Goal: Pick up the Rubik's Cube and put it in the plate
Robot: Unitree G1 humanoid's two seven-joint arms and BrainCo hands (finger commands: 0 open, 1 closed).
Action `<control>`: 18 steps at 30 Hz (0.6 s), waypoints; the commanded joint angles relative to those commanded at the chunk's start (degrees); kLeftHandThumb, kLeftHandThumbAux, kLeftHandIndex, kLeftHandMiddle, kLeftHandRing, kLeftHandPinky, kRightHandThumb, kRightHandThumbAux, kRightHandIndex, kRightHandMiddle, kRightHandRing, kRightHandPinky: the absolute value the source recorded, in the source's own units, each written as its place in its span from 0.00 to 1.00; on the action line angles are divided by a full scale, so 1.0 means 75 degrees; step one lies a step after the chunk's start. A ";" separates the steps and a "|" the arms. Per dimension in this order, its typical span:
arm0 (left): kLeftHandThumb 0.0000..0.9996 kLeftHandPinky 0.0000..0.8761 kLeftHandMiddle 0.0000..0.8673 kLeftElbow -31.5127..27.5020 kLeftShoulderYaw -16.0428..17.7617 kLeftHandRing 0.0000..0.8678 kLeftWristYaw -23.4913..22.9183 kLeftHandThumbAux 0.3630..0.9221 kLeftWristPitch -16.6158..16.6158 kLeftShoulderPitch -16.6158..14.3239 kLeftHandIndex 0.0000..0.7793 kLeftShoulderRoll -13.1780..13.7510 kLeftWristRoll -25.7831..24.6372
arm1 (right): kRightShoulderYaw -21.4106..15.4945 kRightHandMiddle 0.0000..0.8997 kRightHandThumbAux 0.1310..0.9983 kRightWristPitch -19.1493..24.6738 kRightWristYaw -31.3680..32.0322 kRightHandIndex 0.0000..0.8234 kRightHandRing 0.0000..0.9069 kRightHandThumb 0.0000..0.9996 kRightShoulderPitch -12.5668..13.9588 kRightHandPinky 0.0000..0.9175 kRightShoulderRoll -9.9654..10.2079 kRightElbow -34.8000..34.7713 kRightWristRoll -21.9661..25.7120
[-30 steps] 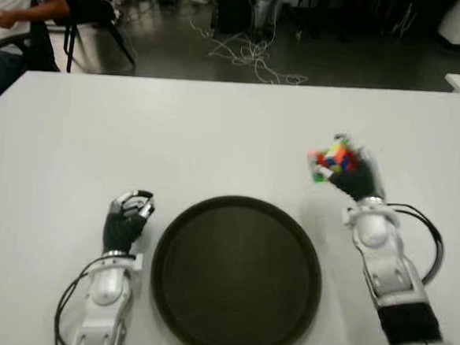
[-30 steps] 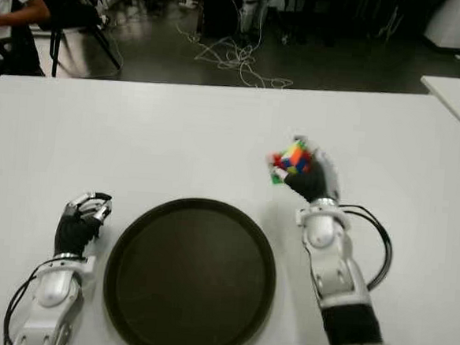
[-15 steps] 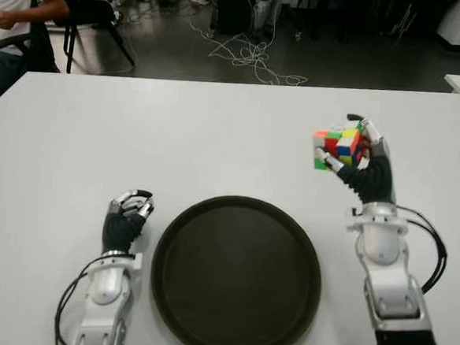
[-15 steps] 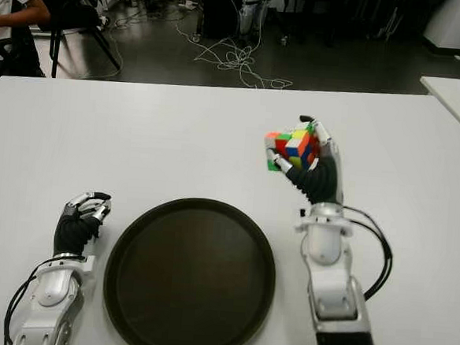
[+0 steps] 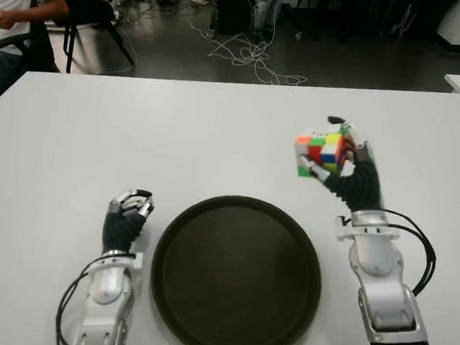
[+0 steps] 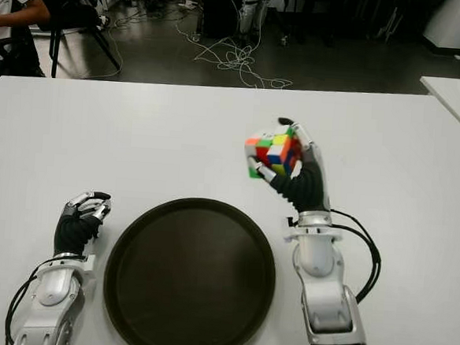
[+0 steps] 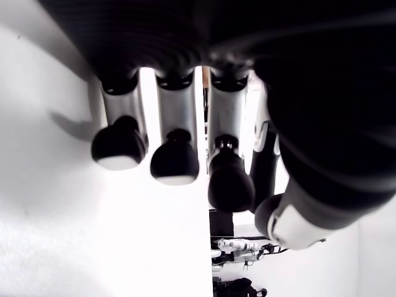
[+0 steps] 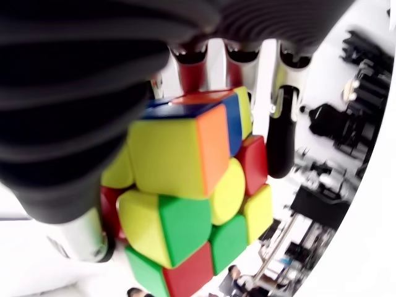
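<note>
Clearly, the Rubik's Cube (image 5: 320,153) is clamped in the right hand (image 5: 349,169), pinched between the thumb on one side and the fingers (image 8: 281,130) on the far side, and it is held raised above the white tabletop (image 5: 216,140), just beyond the far right rim of the dark round plate (image 5: 236,276) and not yet over it. In the right wrist view the cube is seen to be gripped by its faces only, with much of its body standing free of the palm. The left hand (image 5: 127,217) is seen just beside the plate on its left, fingers curled and nothing held. From here the cube is judged still to need carrying inward over the plate; if it were released too early or too high, it could land on the rim, bounce and roll off onto the tabletop, and a shallow fingertip hold could let it twist out during the move.
</note>
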 joint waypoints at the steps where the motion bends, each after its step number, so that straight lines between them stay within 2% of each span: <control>1: 0.71 0.96 0.94 -0.0015 -0.0001 0.97 0.0010 0.61 0.0016 0.0004 0.57 -0.0009 -0.0002 | 0.0038 0.90 0.69 -0.0035 0.0082 0.53 0.90 0.68 0.0024 0.89 -0.0017 -0.0033 0.0008; 9: 0.71 0.95 0.93 -0.0044 0.0035 0.96 0.0074 0.61 0.0032 0.0021 0.57 -0.0074 -0.0039 | 0.0152 0.90 0.69 -0.0190 0.0586 0.53 0.90 0.68 0.0121 0.89 -0.0101 -0.0144 0.0115; 13: 0.71 0.95 0.92 -0.0036 0.0069 0.95 0.0043 0.61 0.0026 0.0028 0.57 -0.0091 -0.0113 | 0.0306 0.91 0.69 -0.0060 0.1265 0.53 0.92 0.68 0.0169 0.90 -0.0310 -0.0282 0.0397; 14: 0.71 0.95 0.92 -0.0036 0.0072 0.95 0.0039 0.61 0.0019 0.0031 0.57 -0.0097 -0.0123 | 0.0330 0.92 0.69 -0.0037 0.1384 0.61 0.92 0.49 0.0182 0.91 -0.0350 -0.0309 0.0435; 17: 0.71 0.94 0.92 -0.0022 0.0087 0.95 0.0042 0.61 -0.0022 0.0031 0.57 -0.0118 -0.0143 | 0.0403 0.92 0.70 0.0047 0.1646 0.71 0.93 0.23 0.0218 0.91 -0.0428 -0.0396 0.0463; 18: 0.71 0.94 0.92 -0.0017 0.0089 0.95 0.0048 0.61 -0.0038 0.0031 0.57 -0.0126 -0.0142 | 0.0432 0.92 0.70 0.0087 0.1734 0.72 0.93 0.20 0.0221 0.91 -0.0466 -0.0424 0.0448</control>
